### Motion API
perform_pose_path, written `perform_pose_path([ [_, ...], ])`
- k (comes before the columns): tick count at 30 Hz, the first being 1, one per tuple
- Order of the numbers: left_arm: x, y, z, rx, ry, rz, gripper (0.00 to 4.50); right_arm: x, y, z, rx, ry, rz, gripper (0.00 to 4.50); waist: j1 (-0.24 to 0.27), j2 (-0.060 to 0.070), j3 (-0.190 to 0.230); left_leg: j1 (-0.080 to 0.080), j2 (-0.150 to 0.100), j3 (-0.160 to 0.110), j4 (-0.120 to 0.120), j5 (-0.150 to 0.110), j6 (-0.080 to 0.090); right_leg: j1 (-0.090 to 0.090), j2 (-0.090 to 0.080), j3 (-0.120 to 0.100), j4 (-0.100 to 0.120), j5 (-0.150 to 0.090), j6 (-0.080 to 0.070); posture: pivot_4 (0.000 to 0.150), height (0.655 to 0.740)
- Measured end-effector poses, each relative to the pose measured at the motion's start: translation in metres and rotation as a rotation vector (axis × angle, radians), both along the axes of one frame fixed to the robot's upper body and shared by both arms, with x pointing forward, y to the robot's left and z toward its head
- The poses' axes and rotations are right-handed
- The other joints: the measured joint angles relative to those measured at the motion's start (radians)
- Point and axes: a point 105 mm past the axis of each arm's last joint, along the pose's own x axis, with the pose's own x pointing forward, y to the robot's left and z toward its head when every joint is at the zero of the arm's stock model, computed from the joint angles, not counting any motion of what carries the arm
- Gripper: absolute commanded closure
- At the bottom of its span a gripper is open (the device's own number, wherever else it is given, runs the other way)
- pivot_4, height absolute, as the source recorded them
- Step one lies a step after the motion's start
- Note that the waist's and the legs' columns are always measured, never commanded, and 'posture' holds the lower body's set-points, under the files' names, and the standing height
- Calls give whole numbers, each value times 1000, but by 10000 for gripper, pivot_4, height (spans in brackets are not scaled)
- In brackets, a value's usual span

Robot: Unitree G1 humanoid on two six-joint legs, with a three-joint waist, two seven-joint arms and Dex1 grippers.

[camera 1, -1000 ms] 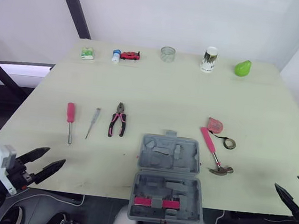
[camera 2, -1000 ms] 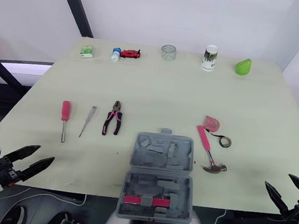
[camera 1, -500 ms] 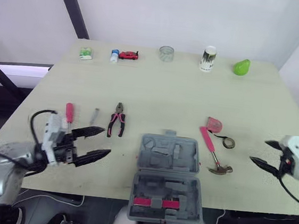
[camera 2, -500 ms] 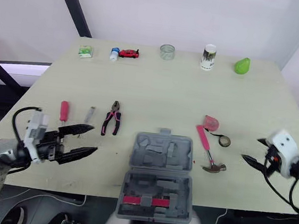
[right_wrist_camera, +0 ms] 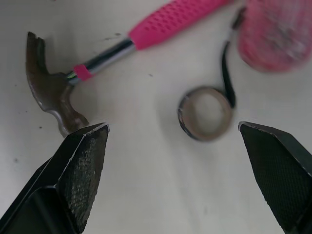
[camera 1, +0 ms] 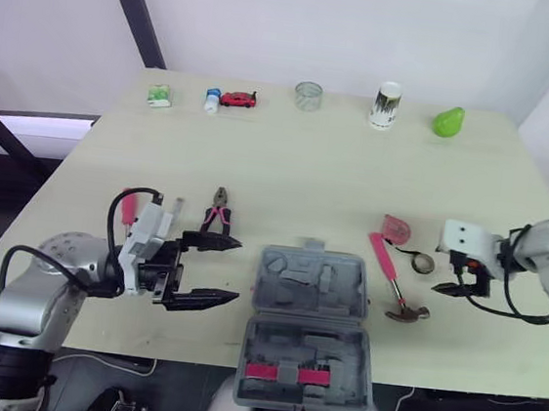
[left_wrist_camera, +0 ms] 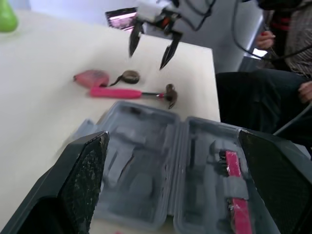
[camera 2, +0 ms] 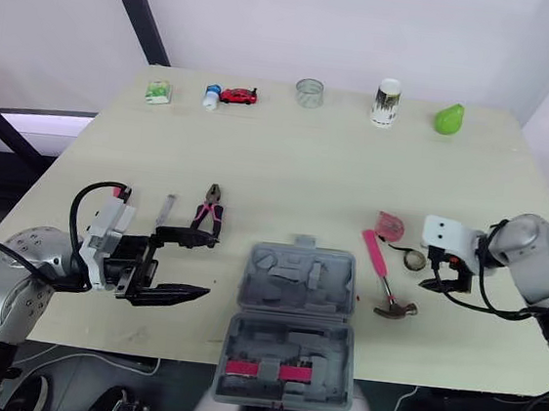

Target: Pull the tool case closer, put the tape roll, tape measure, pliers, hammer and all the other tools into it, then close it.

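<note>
My left gripper point(camera 1: 238, 271) hangs over the near left part of the worktop point(camera 1: 297, 174), its jaws spread wide and holding nothing. It points to the tool case point(camera 1: 308, 283), which lies open at the middle of the near edge, with the front half reaching over that edge. A pink piece sits in the front half. The pliers point(camera 1: 218, 209) lie just behind my left fingers, toward the far edge. A pink screwdriver point(camera 1: 129, 208) and a thin grey tool point(camera 2: 166, 206) lie to the left of them, partly hidden by my arm.

My right gripper point(left_wrist_camera: 146, 59) is also wide open and empty. It stands above the tape roll point(right_wrist_camera: 204, 113), near the right edge. The hammer point(camera 1: 392, 277) lies between the case and the roll, with its head toward the near edge. The tape measure point(camera 1: 396, 229) is just behind the roll. A red toy car point(camera 1: 238, 101), a cup point(camera 1: 386, 106) and a green pear point(camera 1: 447, 124) stand along the far edge.
</note>
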Motion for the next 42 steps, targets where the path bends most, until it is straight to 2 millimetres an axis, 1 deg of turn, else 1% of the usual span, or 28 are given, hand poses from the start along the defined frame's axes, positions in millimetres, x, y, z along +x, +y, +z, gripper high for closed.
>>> perform_pose_path([
  [1,0,-1,1,-4,-2,-6,0,0,2,-6,-18,14,12,230,2,1,1,-1,0,0,0,0,0,0,0,0,-1,0,0,1500,7400],
  [2,0,-1,1,-5,-3,-7,0,0,3,-7,-20,17,14,230,2,1,1,-1,0,0,0,0,0,0,0,0,-1,0,0,1500,7400],
  [6,-1,-9,7,-42,-22,-35,0,10,12,-16,-83,19,29,230,-1,1,1,-1,0,0,2,0,0,0,0,0,1,0,0,1500,7400],
  [10,-1,-12,9,-49,-31,-39,0,12,12,-23,-103,36,17,230,0,1,1,-1,0,0,2,0,0,0,0,0,1,0,0,1500,7400],
  [13,0,-13,12,-54,-45,-42,0,14,15,-27,-114,40,16,7606,0,1,1,-1,0,0,2,0,0,0,0,0,1,0,0,1500,7400],
  [14,0,-13,13,-56,-48,-43,0,14,16,-28,-116,44,20,11603,0,1,1,-1,0,0,2,0,0,0,0,0,1,0,0,1500,7400],
  [18,0,-16,13,-73,-62,-51,0,16,16,-28,-123,46,18,30267,-2,1,1,0,0,0,2,0,0,0,0,0,1,0,0,1500,7400],
  [19,0,-16,13,-76,-66,-52,0,16,16,-27,-125,47,17,34090,-2,1,1,0,0,0,2,0,0,0,0,0,1,0,0,1500,7400],
  [20,0,-17,13,-82,-71,-57,0,16,15,-27,-132,47,15,40258,-2,1,1,0,0,0,2,0,0,0,0,0,1,0,0,1500,7400],
  [21,-1,-20,12,-92,-74,-65,0,17,15,-26,-140,43,10,44445,-1,1,1,0,0,0,2,0,0,0,0,0,1,0,0,1500,7400],
  [26,-1,-25,12,-114,-86,-82,0,19,14,-23,-157,35,17,44445,-1,1,1,0,0,0,2,0,0,0,0,0,1,0,0,1500,7400],
  [29,1,-24,11,-119,-105,-75,0,16,16,-21,-164,44,67,44445,-1,2,2,0,0,0,2,0,0,0,0,0,1,0,0,1500,7400],
  [31,3,-19,9,-122,-102,-52,0,14,17,-13,-187,64,107,44445,-3,2,2,0,0,0,2,0,0,0,0,0,1,0,0,1500,7400],
  [34,5,-14,7,-126,-104,-25,0,16,30,5,-191,55,160,44445,-7,2,2,0,0,0,2,0,0,0,0,0,2,0,0,1500,7400],
  [37,3,-6,3,-128,-102,16,0,17,52,19,-180,36,232,44445,-8,2,2,0,0,-1,2,0,0,0,0,-1,1,0,0,1500,7400],
  [40,-5,11,-9,-115,-85,102,0,18,97,33,-165,23,353,44445,-28,3,2,0,1,0,1,0,0,-1,0,0,2,0,0,1500,7400],
  [42,-12,24,-18,-109,-63,186,0,19,141,47,-145,-17,462,44445,-42,3,3,0,2,-2,1,0,0,-2,1,0,3,0,0,1500,7400],
])
